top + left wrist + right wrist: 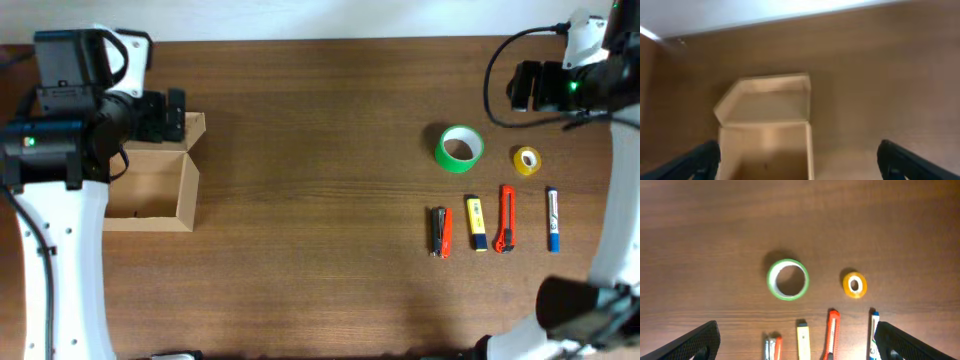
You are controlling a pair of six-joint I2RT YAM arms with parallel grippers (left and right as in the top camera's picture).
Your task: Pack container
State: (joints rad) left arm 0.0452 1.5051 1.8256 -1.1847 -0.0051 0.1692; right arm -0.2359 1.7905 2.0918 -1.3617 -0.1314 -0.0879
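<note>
**A:** When the brown worktop (300,200) is seen from overhead, how many things lie on it?

**B:** Seven. One container (190,190), a plain light-brown cardboard box, sits at the far left with its lid flap open. Well apart from it, on the right, are two tape rolls: one green tape roll (460,148) and, near it, one smaller yellow tape roll (526,159). Next to them four slim items lie in a single row, side by side and not touching. They are a red and black tool (441,232), a yellow stick (477,222), an orange cutter (507,219) and a blue and white marker (552,218).

**A:** And the two grippers?

**B:** The left gripper (800,162) hangs over the far end of the container. Its fingers are spread wide, one at each lower corner of its wrist view, and it holds nothing. The right gripper (797,340) hovers above the tape rolls. It is also spread wide and holds nothing, with all four slim items showing between its fingers.
</note>
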